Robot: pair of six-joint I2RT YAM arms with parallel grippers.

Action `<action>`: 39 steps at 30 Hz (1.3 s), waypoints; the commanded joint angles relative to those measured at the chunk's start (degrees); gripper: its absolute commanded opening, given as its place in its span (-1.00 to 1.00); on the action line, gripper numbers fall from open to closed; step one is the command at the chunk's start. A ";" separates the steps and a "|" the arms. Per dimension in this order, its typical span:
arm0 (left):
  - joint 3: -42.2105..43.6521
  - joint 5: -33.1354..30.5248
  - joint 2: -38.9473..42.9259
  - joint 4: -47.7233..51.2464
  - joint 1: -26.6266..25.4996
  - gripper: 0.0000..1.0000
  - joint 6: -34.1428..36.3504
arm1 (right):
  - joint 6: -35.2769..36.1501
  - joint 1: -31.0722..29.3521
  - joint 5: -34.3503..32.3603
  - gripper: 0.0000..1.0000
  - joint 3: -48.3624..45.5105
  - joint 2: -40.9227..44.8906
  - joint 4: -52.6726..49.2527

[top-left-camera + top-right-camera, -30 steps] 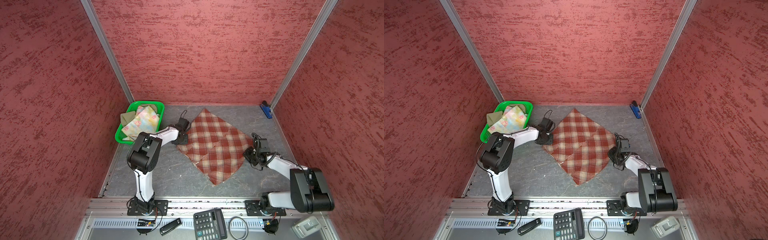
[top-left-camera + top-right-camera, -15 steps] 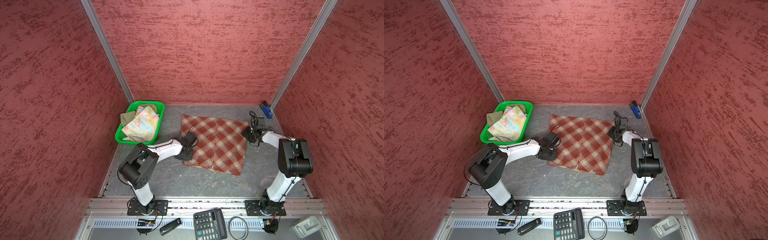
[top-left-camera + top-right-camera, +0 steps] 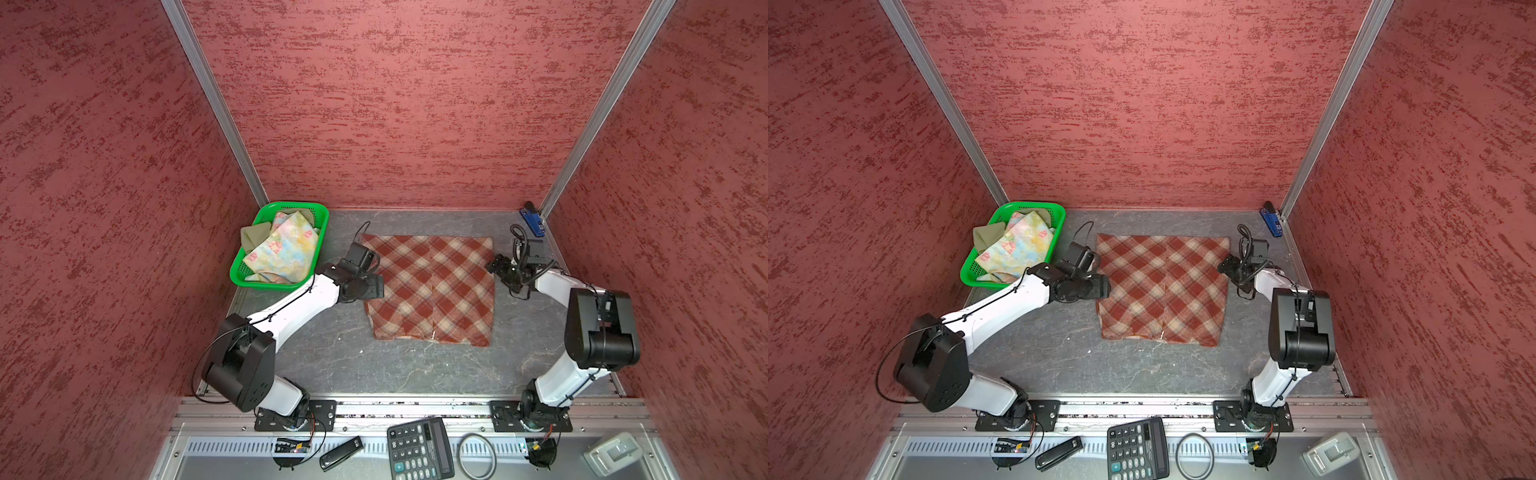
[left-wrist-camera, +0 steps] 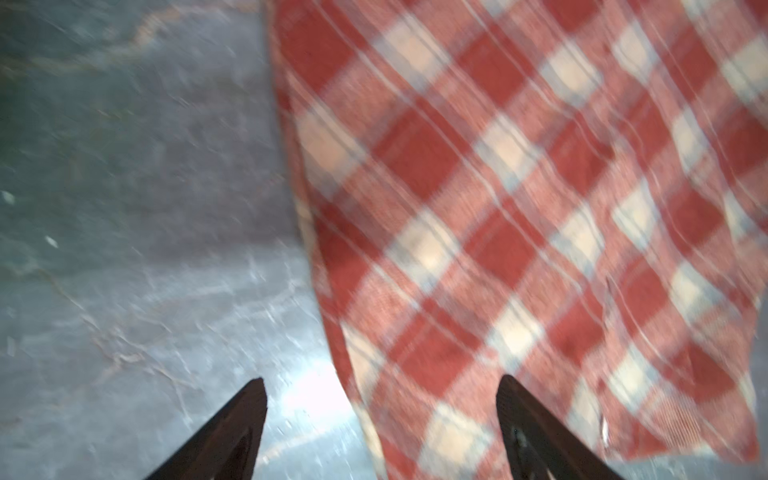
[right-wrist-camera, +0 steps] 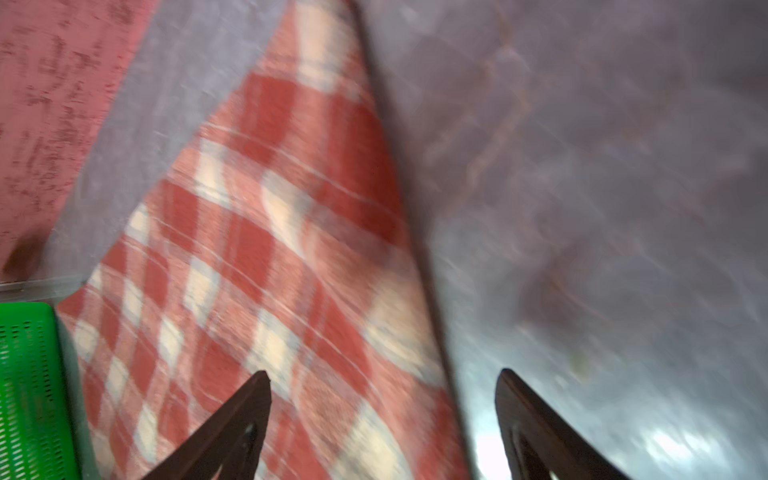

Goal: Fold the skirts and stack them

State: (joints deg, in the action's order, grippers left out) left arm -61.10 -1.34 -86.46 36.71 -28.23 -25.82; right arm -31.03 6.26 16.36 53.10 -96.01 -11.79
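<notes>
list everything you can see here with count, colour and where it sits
plaid skirt: 1, red-brown and cream, spread flat mid-table
floral skirt: 1, pastel yellow-blue with pink flowers, in the basket
olive skirt: 1, olive-khaki, in the basket beside the floral skirt
basket: 1, green mesh, back left of the table
table: 1, grey marbled
walls: 3, textured red, around the table
small item: 1, blue, back right corner
calculator: 1, black, front ledge
ring: 1, dark, front ledge
bar-shaped device: 1, black, front ledge
box: 1, pale grey, front ledge right
left claw: 1, dark, open, at the plaid skirt's left edge
right claw: 1, dark, open, at its right edge
</notes>
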 commanded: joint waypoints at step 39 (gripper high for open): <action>7.58 9.77 -15.64 -15.84 0.75 -0.94 -2.09 | -0.85 0.96 9.57 -0.96 -6.00 -0.15 20.35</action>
State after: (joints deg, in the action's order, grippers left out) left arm -55.13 5.06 -99.88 21.52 -25.93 -26.83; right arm -31.92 7.22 25.12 46.92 -99.15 5.54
